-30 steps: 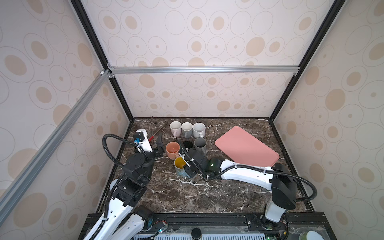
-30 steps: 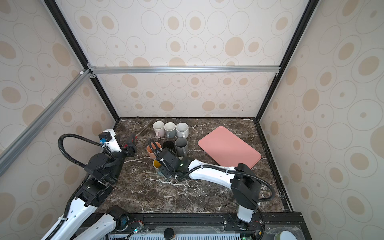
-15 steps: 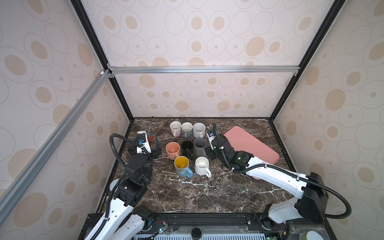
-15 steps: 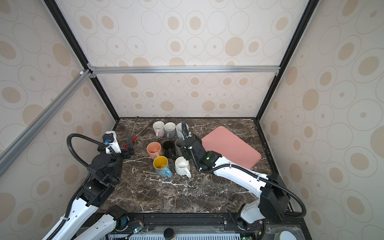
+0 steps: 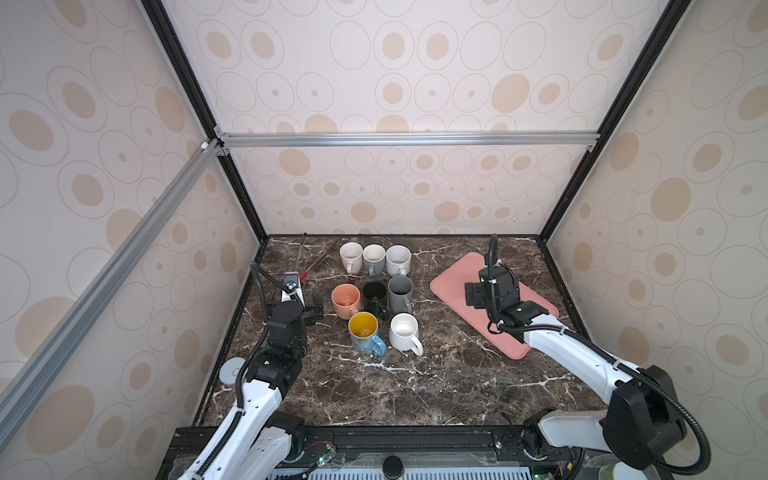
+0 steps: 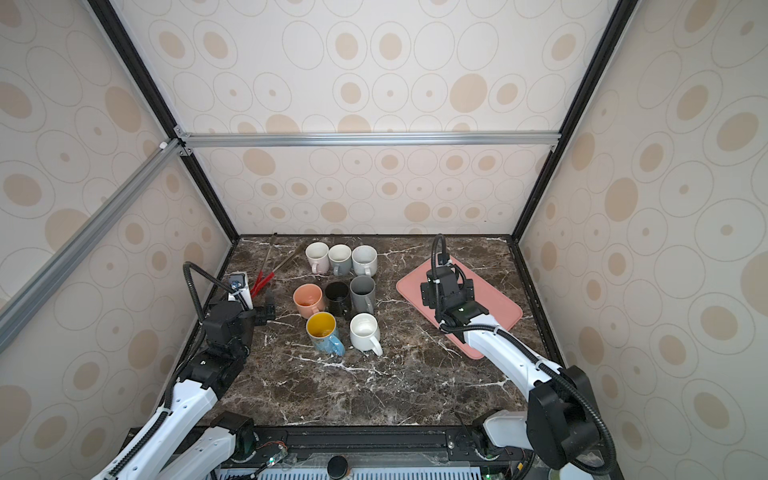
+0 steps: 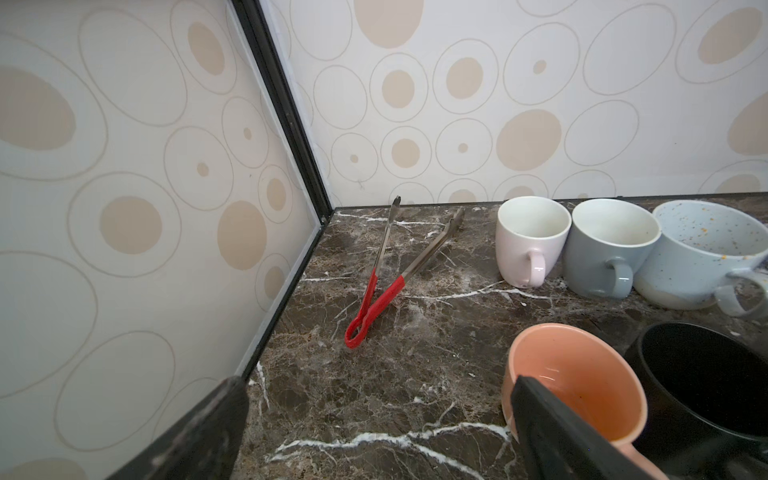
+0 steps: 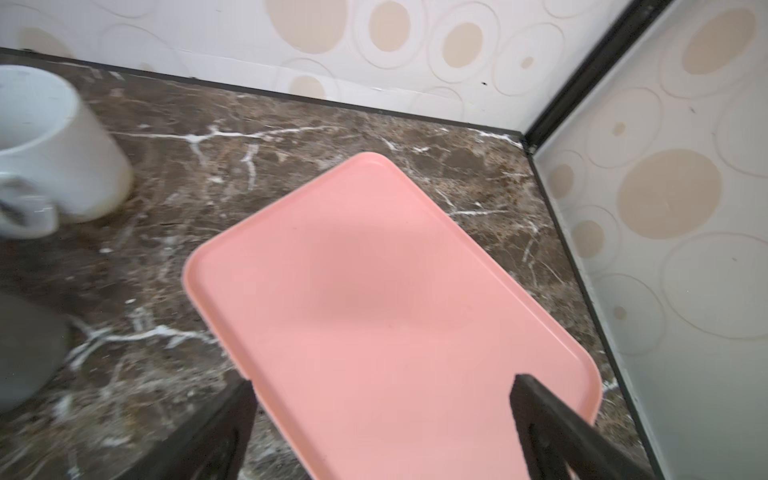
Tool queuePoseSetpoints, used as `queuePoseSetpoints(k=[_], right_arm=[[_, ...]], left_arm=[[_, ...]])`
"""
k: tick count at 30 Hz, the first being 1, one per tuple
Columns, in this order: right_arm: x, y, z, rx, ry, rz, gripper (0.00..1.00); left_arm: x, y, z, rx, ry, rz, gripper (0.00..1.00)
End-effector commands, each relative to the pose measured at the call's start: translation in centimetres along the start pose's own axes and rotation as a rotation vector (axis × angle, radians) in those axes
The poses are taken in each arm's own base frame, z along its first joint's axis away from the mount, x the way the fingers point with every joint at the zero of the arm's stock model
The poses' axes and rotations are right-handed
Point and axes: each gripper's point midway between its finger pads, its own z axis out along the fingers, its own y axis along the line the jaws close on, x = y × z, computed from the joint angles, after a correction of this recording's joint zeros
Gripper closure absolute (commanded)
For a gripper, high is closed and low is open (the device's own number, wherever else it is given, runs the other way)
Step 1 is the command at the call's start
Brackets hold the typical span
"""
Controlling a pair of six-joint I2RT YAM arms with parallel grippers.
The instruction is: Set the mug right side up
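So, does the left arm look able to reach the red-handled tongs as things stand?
Probably yes. The left gripper is open and faces the tongs, with only bare tabletop between them; the peach mug stands off to the side, beside one finger.

Marble tabletop gleaming glossy, plastic tray looking smooth and matt, white mug shining glazed, metal tongs glinting.

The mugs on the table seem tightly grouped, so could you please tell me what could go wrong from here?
1. The left gripper hangs open right beside the orange mug. A sideways swing could knock that mug into the black mug close beside it.
2. The right gripper hovers open over the pink tray. If it dropped further, it might scrape or shift the tray.
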Motion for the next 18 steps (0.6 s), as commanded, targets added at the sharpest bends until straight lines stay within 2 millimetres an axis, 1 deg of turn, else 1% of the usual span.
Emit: queuePoseSetpoints(k=[1,3,6,8,11,12,13,15,16,18], right_arm=[[1.4,-2.6,1.6,0.189,0.002,-0.019,0.01],[1.9,-2.9,2.2,0.225,-0.004,-0.089,0.0],[2.3,-3.3,2.8,0.229,-0.015,-0.107,0.01],[2.6,-3.6,3.0,0.19,-0.031,-0.067,0.0],[3.1,-3.7,3.3,0.091,-0.079,-0.003,0.0],[3.1,-3.4,3.2,0.058,-0.105,0.012,0.0],[3.2,-4.1,3.3,0.054,-0.128,0.04,0.01],[3.4,-4.7,3.4,0.045,-0.166,0.073,0.01],[3.4,-4.9,3.5,0.047,-0.18,0.082,0.0],[3.8,-5.2,3.9,0.04,-0.204,0.097,0.0]], left_arm=[[-0.3,-0.6,0.5,0.088,-0.028,-0.112,0.0],[0.6,-0.4,1.1,0.102,-0.014,-0.147,0.0],[2.5,-0.2,2.2,0.125,0.034,-0.191,0.0],[3.6,0.0,2.9,0.132,0.069,-0.227,0.0],[5.0,0.9,3.6,0.1,0.092,-0.251,0.0],[5.2,1.2,3.7,0.091,0.087,-0.248,0.0],[5.6,1.5,3.7,0.077,0.084,-0.251,0.0],[6.0,1.9,3.8,0.059,0.073,-0.251,0.0],[6.0,2.1,3.9,0.051,0.056,-0.243,0.0],[6.4,2.1,4.2,0.045,0.044,-0.22,0.0]])
